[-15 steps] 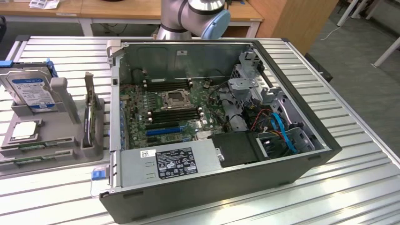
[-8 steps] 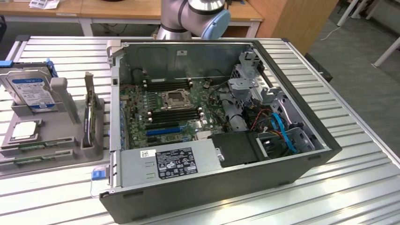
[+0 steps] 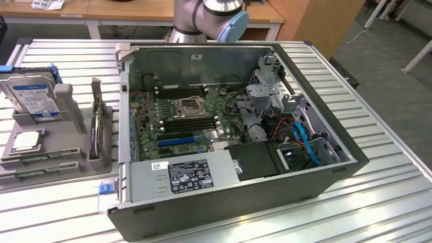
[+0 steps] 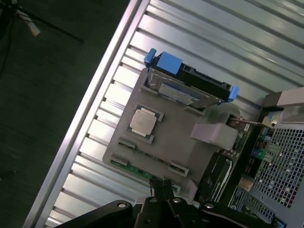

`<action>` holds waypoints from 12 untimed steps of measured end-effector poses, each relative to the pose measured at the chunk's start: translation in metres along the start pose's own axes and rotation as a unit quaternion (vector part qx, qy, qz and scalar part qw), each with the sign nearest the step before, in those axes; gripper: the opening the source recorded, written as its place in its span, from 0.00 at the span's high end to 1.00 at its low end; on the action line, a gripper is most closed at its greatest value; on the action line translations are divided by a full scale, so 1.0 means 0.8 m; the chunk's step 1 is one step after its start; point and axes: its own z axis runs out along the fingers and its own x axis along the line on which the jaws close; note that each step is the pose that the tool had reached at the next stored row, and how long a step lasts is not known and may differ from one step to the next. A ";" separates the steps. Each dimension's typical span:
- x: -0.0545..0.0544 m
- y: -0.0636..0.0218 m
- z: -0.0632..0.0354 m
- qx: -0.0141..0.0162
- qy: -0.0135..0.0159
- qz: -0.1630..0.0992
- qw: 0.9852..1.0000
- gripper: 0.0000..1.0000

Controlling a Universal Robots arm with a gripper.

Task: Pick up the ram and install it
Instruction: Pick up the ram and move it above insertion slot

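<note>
black tool (image 4: pixel 164 184), its fingers pressed together and holding nothing, hangs right over the ram (image 4: pixel 135 170), a green stick standing on its long side in the edge slot of the grey holder (image 4: pixel 183 137). farther along the same holder sit the silver cpu (image 4: pixel 142 122) and then the blue-framed hard drive (image 4: pixel 190 80), all on the slatted metal table (image 4: pixel 204 28) beside the open computer case (image 4: pixel 285 161).

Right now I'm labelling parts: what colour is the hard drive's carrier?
Blue; the carrier shows best in the wrist view.

The frame edge cuts off most of my gripper (image 4: pixel 164 189). Its tips partly hide the ram (image 4: pixel 137 171) just beneath them.
</note>
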 end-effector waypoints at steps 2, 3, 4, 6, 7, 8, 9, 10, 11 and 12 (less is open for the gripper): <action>0.000 0.000 0.000 0.000 0.000 -0.008 1.000 0.90; 0.000 0.000 0.000 0.000 0.001 -0.012 1.000 0.90; 0.000 0.000 0.000 0.000 0.001 -0.016 1.000 0.90; 0.000 0.000 0.000 -0.001 0.001 -0.025 1.000 0.90; 0.000 0.000 0.000 -0.001 0.001 -0.029 1.000 0.90; 0.000 0.000 0.000 -0.001 0.001 -0.033 0.999 0.90; 0.000 0.000 0.000 -0.001 0.002 -0.037 0.999 0.90; 0.000 0.000 0.000 -0.001 0.002 -0.041 0.999 0.90; 0.000 0.000 0.000 -0.001 0.002 -0.046 0.999 0.90; 0.000 0.000 0.000 -0.001 0.002 -0.050 0.999 0.90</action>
